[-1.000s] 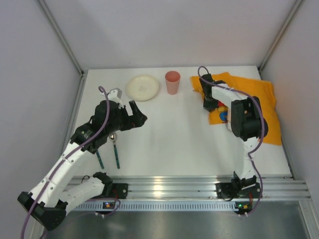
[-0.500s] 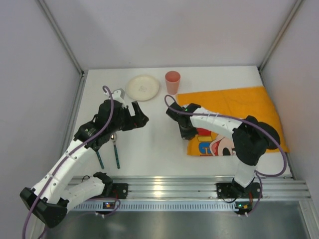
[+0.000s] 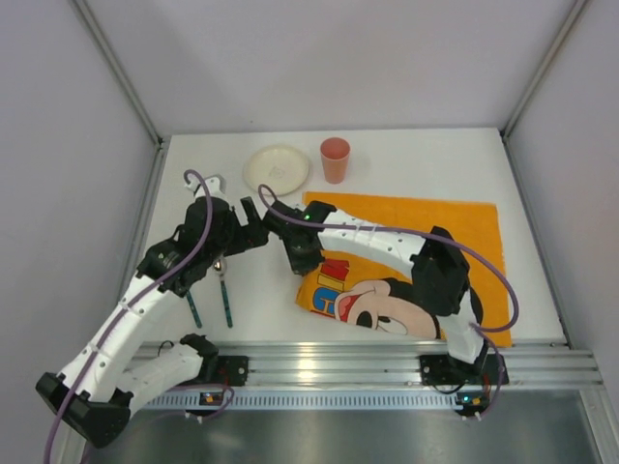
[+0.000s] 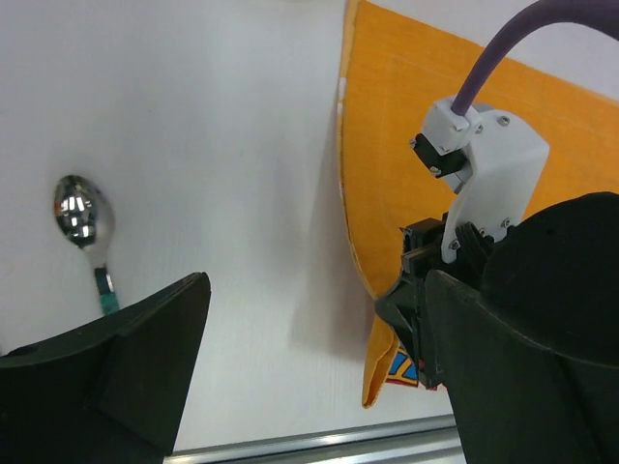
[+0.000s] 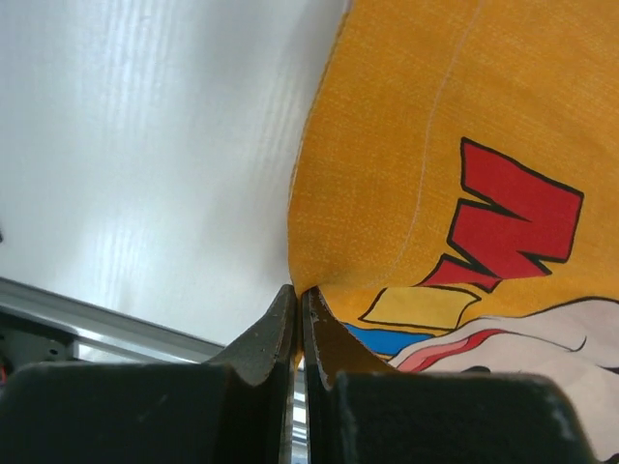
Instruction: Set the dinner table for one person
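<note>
one white dinner table point(image 3: 406, 159) is carrying one plate point(image 3: 277, 169) and one pink cup point(image 3: 335, 159) at its far edge, two teal-handled utensils point(image 3: 225, 302) front left, one of them a spoon point(image 4: 83, 215), and one orange mat point(image 3: 464, 222) spreading across its right half. the right gripper point(image 5: 298, 295) is clamping its jaws together on the mat's left edge, and the left gripper point(image 4: 311, 290) is hovering just beside it, jaws wide apart and gripping nothing. the mat is showing a mickey mouse face and coloured lettering i cannot read.
</note>
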Available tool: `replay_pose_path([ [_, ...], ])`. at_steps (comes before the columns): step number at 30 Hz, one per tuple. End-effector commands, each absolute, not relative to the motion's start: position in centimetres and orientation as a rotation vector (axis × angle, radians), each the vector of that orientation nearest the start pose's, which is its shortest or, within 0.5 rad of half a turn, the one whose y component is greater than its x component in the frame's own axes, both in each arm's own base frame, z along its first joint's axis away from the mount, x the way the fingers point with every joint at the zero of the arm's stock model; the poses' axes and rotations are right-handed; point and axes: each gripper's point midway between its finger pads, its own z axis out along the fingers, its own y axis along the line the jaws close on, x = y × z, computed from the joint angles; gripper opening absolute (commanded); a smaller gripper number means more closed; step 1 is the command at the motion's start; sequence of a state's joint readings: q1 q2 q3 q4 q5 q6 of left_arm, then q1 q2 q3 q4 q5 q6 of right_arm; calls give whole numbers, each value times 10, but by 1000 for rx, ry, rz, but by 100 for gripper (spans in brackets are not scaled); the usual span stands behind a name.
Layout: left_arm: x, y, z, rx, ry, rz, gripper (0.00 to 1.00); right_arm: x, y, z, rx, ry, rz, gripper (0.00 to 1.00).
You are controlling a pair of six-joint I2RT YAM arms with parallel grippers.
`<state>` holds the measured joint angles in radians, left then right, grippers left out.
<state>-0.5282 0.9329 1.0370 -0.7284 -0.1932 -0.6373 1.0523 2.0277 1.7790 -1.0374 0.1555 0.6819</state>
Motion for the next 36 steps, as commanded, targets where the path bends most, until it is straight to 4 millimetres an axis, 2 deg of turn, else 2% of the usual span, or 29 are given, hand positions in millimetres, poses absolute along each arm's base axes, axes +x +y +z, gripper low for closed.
replay_pose_path([
  [1,236,-127,265,-256,2136,-476,98,203,414,104,-594,2777,314,0],
  [4,226,-112,266,-297,2126,-432,98,189,426,112,-690,2771,407,0],
  [5,225,-106,265,-311,2122,-405,98,186,428,113,-716,2757,427,3],
  [6,223,-103,265,-323,2118,-395,99,172,433,117,-789,2754,482,25],
  [7,220,-100,265,-336,2112,-396,99,168,432,129,-812,2724,510,40],
  [8,219,-98,263,-342,2112,-390,98,163,427,130,-832,2718,503,56],
  [9,218,-96,263,-352,2106,-385,98,162,422,135,-842,2692,483,80],
  [10,218,-95,262,-364,2103,-384,98,161,416,140,-834,2685,482,85],
  [13,221,-92,262,-383,2091,-369,99,176,378,158,-737,2642,418,91],
  [14,222,-92,264,-385,2087,-368,99,177,359,164,-701,2641,408,91],
  [15,223,-92,265,-389,2081,-369,99,192,341,165,-630,2646,385,91],
  [16,223,-90,267,-396,2072,-360,98,198,327,176,-587,2625,393,91],
  [17,223,-88,271,-401,2059,-358,98,201,308,164,-557,2656,349,91],
  [19,222,-78,279,-441,2013,-336,99,223,273,165,-438,2661,312,91],
  [20,220,-72,282,-464,1989,-327,98,226,257,154,-404,2688,273,91],
  [21,220,-68,284,-482,1971,-319,98,242,235,149,-325,2699,235,91],
  [22,218,-65,286,-500,1947,-321,98,250,227,145,-286,2694,228,91],
  [23,219,-61,284,-512,1939,-300,98,254,214,133,-255,2720,194,90],
  [24,220,-61,284,-512,1930,-306,98,269,195,127,-180,2726,154,84],
  [25,221,-63,281,-509,1939,-305,98,276,185,121,-142,2738,132,78],
  [26,221,-66,279,-502,1954,-312,98,285,180,108,-119,2757,109,71],
  [27,222,-68,277,-498,1968,-316,99,296,166,102,-56,2769,90,52],
  [28,223,-71,274,-493,1987,-314,99,301,162,86,-41,2807,64,43],
  [29,224,-73,274,-489,1995,-320,99,312,163,84,-33,2800,73,36],
  [30,223,-73,273,-491,2001,-319,98,319,160,79,-42,2813,61,23],
  [31,222,-73,272,-490,2007,-314,99,324,161,63,-52,2852,33,18],
  [33,221,-71,275,-494,1998,-311,99,341,170,62,-80,2842,42,4],
  [34,219,-68,277,-499,1992,-309,99,349,175,52,-87,2859,38,0],
  [36,218,-65,278,-510,1984,-301,99,352,184,43,-89,2883,61,0],
])
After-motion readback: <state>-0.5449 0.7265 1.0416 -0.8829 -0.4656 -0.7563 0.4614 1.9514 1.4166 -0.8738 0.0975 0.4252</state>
